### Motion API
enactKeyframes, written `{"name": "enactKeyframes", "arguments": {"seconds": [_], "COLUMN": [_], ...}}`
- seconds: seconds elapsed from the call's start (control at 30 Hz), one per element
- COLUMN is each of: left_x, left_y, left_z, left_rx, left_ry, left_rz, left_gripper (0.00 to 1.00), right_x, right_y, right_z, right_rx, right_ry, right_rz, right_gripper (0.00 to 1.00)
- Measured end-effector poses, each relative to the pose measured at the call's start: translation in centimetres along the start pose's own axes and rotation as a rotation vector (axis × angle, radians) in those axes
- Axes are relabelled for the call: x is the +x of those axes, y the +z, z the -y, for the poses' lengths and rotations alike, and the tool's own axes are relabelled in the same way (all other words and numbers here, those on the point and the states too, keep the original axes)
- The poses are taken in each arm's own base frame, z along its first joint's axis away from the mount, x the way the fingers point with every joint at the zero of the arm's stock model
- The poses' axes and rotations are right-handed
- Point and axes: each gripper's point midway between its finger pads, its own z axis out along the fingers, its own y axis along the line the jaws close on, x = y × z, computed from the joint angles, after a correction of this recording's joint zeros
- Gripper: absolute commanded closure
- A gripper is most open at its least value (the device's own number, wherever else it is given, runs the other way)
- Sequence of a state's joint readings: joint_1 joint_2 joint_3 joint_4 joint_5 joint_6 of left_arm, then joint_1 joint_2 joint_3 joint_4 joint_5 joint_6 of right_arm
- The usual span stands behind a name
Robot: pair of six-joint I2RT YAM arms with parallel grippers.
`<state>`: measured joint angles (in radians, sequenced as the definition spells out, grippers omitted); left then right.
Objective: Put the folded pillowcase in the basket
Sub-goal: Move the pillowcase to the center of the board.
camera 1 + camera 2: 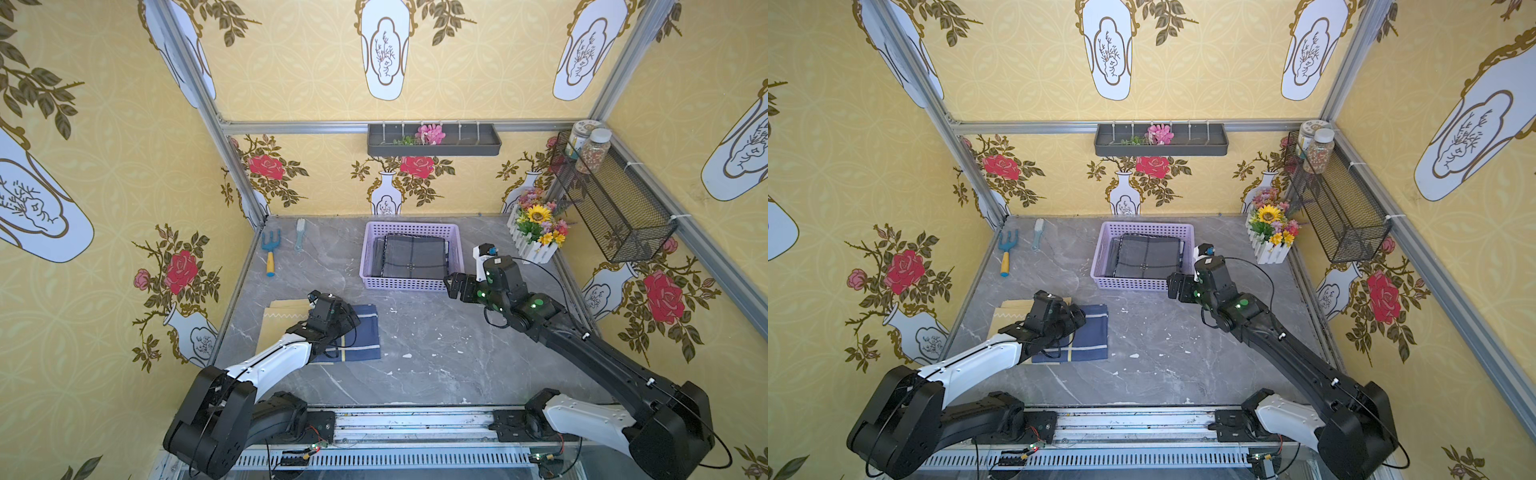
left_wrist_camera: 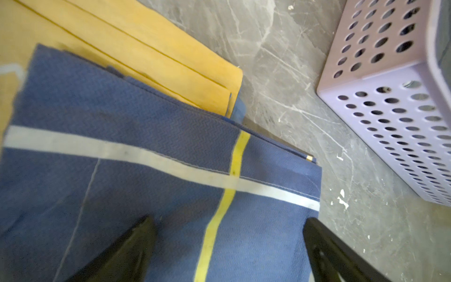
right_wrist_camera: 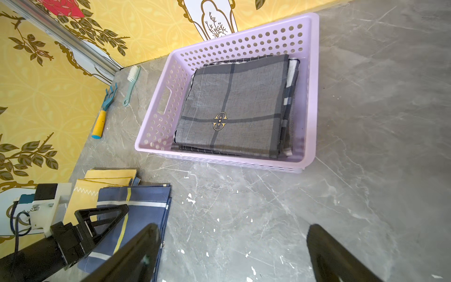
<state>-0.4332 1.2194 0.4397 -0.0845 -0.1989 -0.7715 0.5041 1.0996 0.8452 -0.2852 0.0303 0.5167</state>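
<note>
Hovering with jaws spread wide, the left pincer [image 2: 228,221] hangs over the blue folded pillowcase [image 1: 365,332] on the counter [image 1: 436,353], apart from the basket [image 1: 409,285]. A grey folded pillowcase [image 1: 415,257] lies inside it, and the right pincer [image 3: 234,228] is released beside its corner.

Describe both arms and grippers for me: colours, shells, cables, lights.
Both arms are mostly black. The left arm has a white forearm shell; the right arm has a white shell near its base, green lights on its joints and a thin black cable loop. The left gripper and right gripper have black wedge-shaped fingers.
</note>
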Motion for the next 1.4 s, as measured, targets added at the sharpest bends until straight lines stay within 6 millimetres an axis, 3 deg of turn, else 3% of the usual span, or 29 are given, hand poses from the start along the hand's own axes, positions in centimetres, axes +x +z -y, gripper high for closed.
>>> {"name": "enactKeyframes", "arguments": {"seconds": [0.3, 0.83, 1.0, 1.17, 1.4], "left_x": [3.4, 11.7, 13.9, 14.5, 12.5], "left_y": [0.6, 0.2, -0.1, -0.9, -3.3], "left_z": [4.1, 13.4, 15.5, 16.0, 16.4], "left_rx": [0.090, 0.237, 0.270, 0.286, 0.328], "left_ry": [0.082, 0.180, 0.203, 0.206, 0.207], "left_rz": [-0.030, -0.213, -0.272, -0.300, -0.236], "left_gripper": [0.00, 0.00, 0.00, 0.00, 0.00], "right_x": [1.3, 8.1, 10.4, 12.3, 15.2], "right_y": [0.4, 0.8, 1.1, 1.7, 2.8], "right_z": [1.6, 3.1, 3.2, 3.0, 2.7], "right_rx": [0.074, 0.099, 0.103, 0.112, 0.141], "right_ry": [0.028, 0.091, 0.100, 0.093, 0.087], "right_rz": [-0.040, -0.253, -0.317, -0.378, -0.475], "right_gripper": [0.03, 0.03, 0.02, 0.02, 0.12]}}
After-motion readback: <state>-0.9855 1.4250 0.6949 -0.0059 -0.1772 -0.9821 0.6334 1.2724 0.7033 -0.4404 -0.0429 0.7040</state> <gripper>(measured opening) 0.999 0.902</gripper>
